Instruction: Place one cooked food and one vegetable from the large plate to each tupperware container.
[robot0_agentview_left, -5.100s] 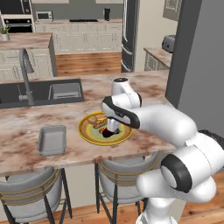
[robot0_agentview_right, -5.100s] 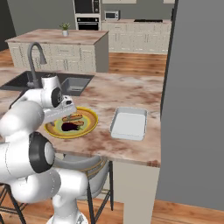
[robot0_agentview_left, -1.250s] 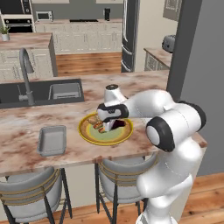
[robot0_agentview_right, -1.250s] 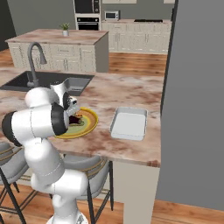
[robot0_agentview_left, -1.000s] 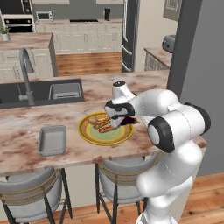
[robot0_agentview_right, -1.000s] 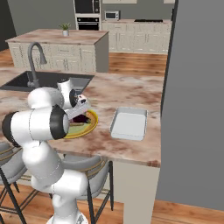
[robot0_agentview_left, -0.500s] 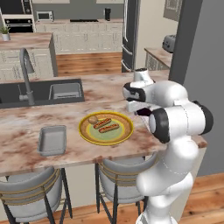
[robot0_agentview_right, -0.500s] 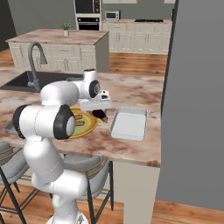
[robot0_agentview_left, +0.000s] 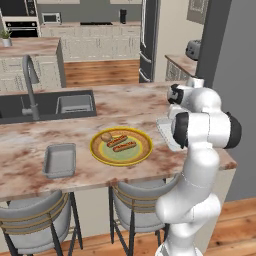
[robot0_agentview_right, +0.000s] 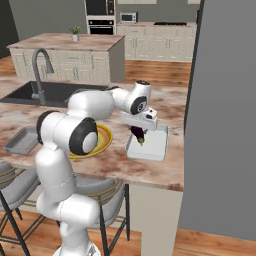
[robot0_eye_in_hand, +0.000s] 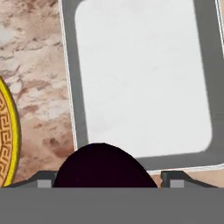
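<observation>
My gripper is shut on the dark purple vegetable, holding it just above the whitish tupperware container. In the hand view the purple lump sits between the fingertips at the near rim of that container. The large plate holds two hot dogs, the cooked food, and a round tan vegetable. The grey tupperware container lies empty to the plate's left. My arm hides most of the whitish container in the left base view.
A dark sink with a tall faucet lies behind the grey container. A grey wall stands close to the right of the counter. Two stools stand under the counter's front edge.
The arm has swung right, from over the large plate to over the whitish container, carrying the dark purple vegetable with it. The plate now holds only the hot dogs and the tan ball.
</observation>
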